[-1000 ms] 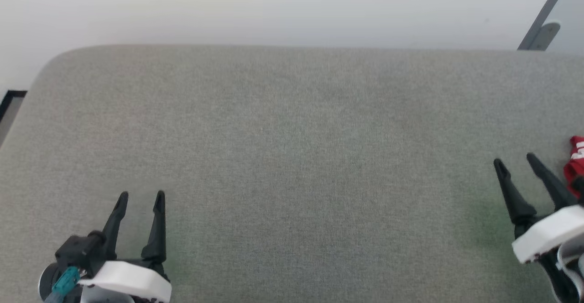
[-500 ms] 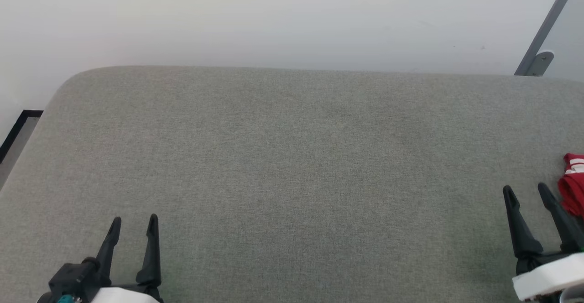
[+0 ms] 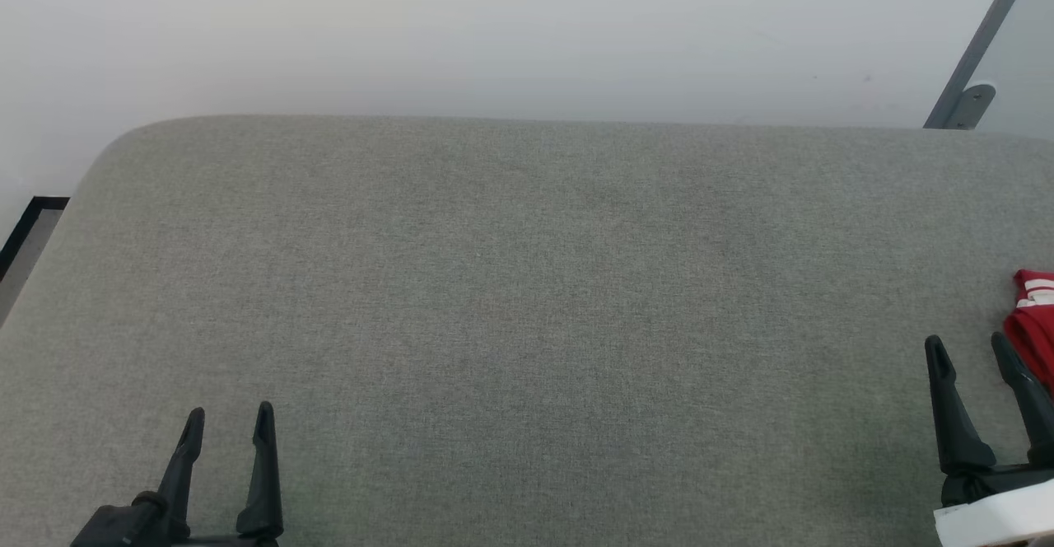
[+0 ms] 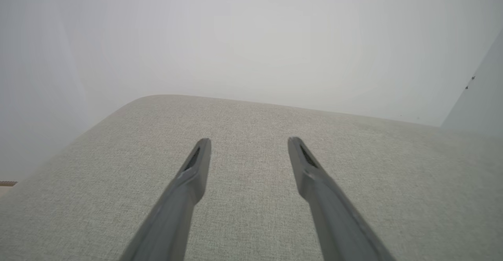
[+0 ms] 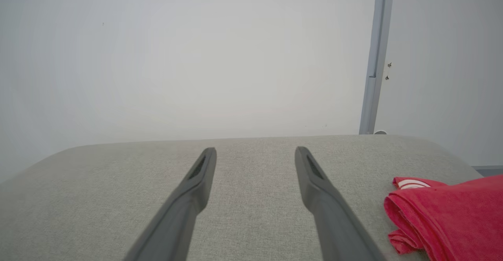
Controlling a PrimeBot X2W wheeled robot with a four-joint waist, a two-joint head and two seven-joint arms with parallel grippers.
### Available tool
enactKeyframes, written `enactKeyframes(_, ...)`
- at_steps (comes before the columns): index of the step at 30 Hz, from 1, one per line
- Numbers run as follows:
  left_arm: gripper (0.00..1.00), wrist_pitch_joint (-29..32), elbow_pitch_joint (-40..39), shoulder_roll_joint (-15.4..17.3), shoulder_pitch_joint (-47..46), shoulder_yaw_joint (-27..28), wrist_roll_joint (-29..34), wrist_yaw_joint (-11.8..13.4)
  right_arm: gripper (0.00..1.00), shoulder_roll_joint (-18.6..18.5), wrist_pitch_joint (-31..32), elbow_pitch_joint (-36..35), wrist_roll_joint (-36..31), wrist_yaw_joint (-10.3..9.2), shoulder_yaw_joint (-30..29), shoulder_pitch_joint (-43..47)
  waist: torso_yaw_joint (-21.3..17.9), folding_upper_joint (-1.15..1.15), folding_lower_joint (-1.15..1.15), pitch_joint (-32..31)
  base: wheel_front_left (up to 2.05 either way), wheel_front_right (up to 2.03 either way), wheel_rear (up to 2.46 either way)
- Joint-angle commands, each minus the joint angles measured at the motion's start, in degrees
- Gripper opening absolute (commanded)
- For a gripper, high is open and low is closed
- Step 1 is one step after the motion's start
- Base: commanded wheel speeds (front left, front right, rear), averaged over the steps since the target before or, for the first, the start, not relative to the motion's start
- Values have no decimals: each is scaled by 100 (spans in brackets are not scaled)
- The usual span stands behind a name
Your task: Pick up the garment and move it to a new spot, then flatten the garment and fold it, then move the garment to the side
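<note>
Head view: garment (image 3: 1036, 324) beside right gripper (image 3: 969, 348), on grey pad (image 3: 527, 300); wall (image 3: 494, 28) behind.

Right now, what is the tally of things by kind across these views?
Grippers: 2, the left gripper and the right gripper, both open
Garment: 1, red
Grey surface: 1
Total: 4

Soft, even, bright light washes the plain white wall (image 3: 527, 28) and the grey woven fabric surface (image 3: 527, 283); shadows are faint. The head view is sharp. In both wrist views the long dark tapered fingers (image 4: 188, 198) blur toward six o'clock, and the corners dim slightly.
</note>
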Motion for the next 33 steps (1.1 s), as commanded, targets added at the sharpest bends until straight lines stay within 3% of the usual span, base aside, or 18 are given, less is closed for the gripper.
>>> enactKeyframes(1, 100, -26, -21, -13, 60, 12, 36, -18, 100, 46, 31, -66, -33, -2, -24, 48, 1, 0, 0, 5, 0, 0, 0)
enactKeyframes(22, 100, -26, -101, -63, 62, 90, 65, -18, 100, 59, 86, -138, 45, -2, 15, 8, -97, 0, 0, 80, 0, 0, 0)
enactKeyframes(23, 0, -26, -116, -70, 56, 97, 67, -18, 0, 49, 88, -144, 36, -2, 22, 2, -101, 0, 0, 87, 0, 0, 0)
enactKeyframes(28, 0, 22, 151, -160, -3, 41, 15, 1, 0, 227, 109, 97, 49, 0, 67, 49, -103, 0, 0, 84, 0, 0, 0)
enactKeyframes(33, 0, 145, 197, -154, -98, 25, -564, 6, 0, 315, 228, 167, 513, 0, 46, -34, -113, 0, 0, 76, 0, 0, 0)
